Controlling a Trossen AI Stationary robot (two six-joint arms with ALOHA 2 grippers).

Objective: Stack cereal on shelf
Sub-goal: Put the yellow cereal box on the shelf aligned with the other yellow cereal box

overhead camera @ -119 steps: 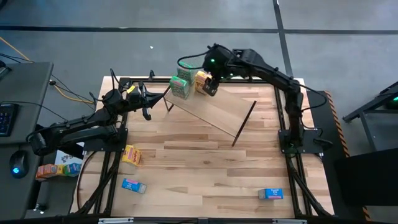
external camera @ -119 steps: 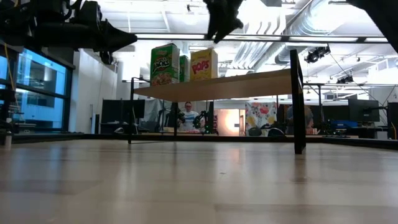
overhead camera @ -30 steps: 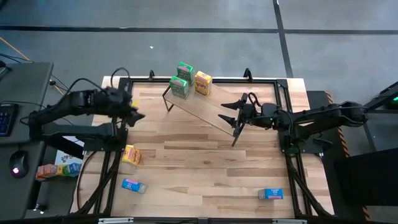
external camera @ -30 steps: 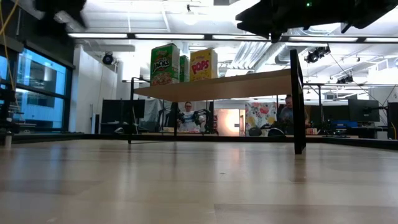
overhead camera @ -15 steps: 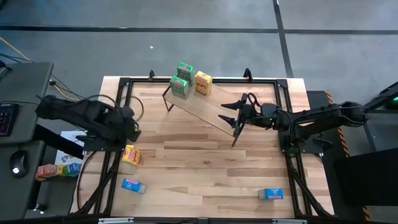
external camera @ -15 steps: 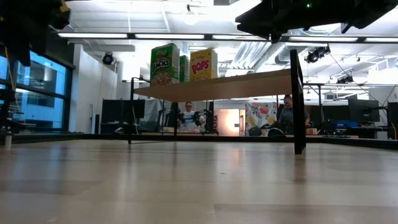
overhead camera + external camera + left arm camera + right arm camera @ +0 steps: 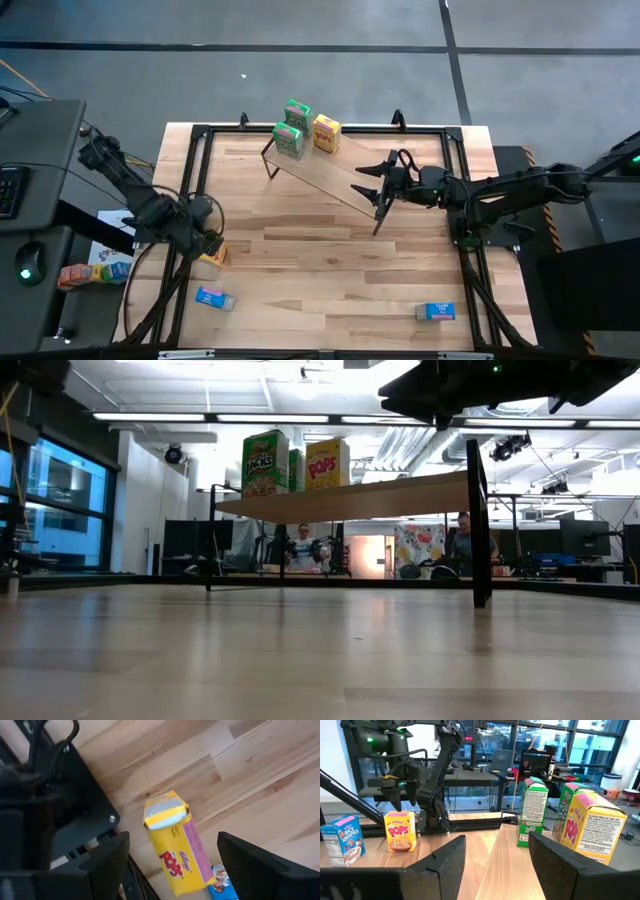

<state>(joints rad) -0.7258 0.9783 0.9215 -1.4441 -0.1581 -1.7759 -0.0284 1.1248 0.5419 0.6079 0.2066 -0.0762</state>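
target box: yellow cereal box (image 7: 211, 250) is sitting on the tabletop (image 7: 330, 270) near its left edge in the high view, standing upright per the right wrist view, directly under the left gripper (image 7: 205, 238); not gripped.
left gripper: hovering over that box with fingers spread wide, one on each side of it in the left wrist view (image 7: 176, 842), nothing pinched yet.
shelved cereal: two green boxes (image 7: 293, 130) and one yellow box (image 7: 326, 133) are standing upright at the upper-centre end of the shelf (image 7: 335, 178), close together.
loose cereal: one blue box (image 7: 215, 298) is standing upright lower left, just below the target; another blue box (image 7: 434, 312) is lying lower right, well apart.
right gripper: waiting right of centre at the shelf's near end (image 7: 372, 181), fingers apart, empty.
progress: judging three of six placed, fourth pick starting.
risk 1: box is sitting right against the black table frame (image 7: 186, 205); a finger is likely catching the frame on descent and tipping or shoving the box.
risk 2: box looks skewed to the fingers in the wrist view; closing off-axis is risking a corner pinch and a slip during transfer.
risk 3: shelf end is getting crowded; setting down tight could knock the standing boxes over.
risk 4: right arm is parked over the shelf, so the left arm's path may be crossing it.
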